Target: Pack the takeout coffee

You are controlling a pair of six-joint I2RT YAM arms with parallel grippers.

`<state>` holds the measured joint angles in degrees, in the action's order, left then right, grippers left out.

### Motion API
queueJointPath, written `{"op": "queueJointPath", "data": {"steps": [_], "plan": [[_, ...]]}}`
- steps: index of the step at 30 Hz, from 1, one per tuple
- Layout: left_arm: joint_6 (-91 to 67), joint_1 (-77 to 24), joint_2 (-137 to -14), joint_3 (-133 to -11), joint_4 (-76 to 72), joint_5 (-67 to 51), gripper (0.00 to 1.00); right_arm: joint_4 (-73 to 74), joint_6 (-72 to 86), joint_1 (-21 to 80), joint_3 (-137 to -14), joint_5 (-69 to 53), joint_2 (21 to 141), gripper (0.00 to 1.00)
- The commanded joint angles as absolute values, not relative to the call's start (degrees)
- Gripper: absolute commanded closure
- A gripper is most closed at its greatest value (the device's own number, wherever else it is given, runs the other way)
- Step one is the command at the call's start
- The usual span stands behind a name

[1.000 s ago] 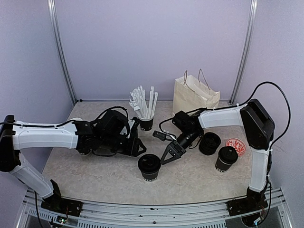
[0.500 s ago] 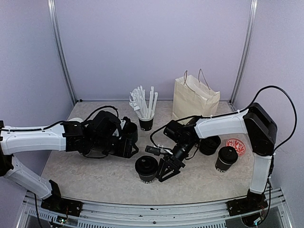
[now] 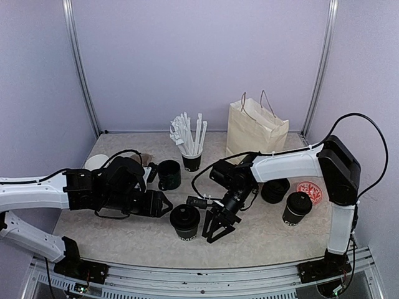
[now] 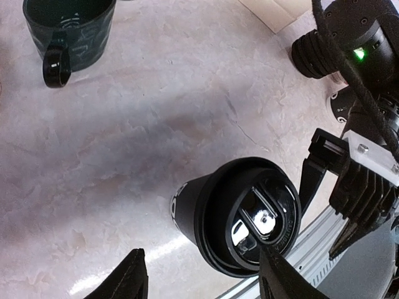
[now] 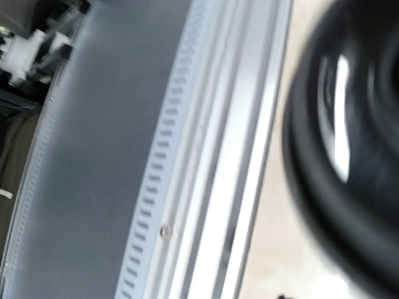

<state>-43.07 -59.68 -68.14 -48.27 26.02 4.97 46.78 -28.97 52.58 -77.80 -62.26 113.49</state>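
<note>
One takeout coffee cup, black with its lid on, stands near the table's front edge; the left wrist view shows the same cup from above. My left gripper is open just left of it, and nothing sits between its fingers. My right gripper stands open right beside the cup's right side. A second lidded takeout cup stands at the right. The right wrist view is blurred, with only a lid rim showing and no fingers in sight.
A dark handled mug stands behind the left gripper, also visible as the mug. Behind it is the straw cup. A paper bag stands open at the back. A stack of black lids and a red coaster lie right. The front rail is close.
My left gripper opened, left the mug standing and drew back to the left. My right gripper swung left toward the front edge, and the lidded cup shifted left.
</note>
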Motion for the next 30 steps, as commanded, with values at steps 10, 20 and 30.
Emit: {"op": "queueJointPath", "data": {"steps": [10, 20, 30], "plan": [[-51.67, -60.93, -64.79, -40.27, 21.47, -5.95, 0.44, 45.46, -20.49, 43.39, -85.16, -52.09, 113.81, 0.57], [-48.98, -59.86, -69.43, -41.21, 19.18, -7.52, 0.44, 46.28, -18.12, 42.75, -90.78, -54.76, 119.45, 0.53], [-47.43, -57.75, -70.92, -40.2, 18.52, -8.12, 0.45, 47.64, -18.39, 43.25, -92.66, -58.88, 121.3, 0.51]]}}
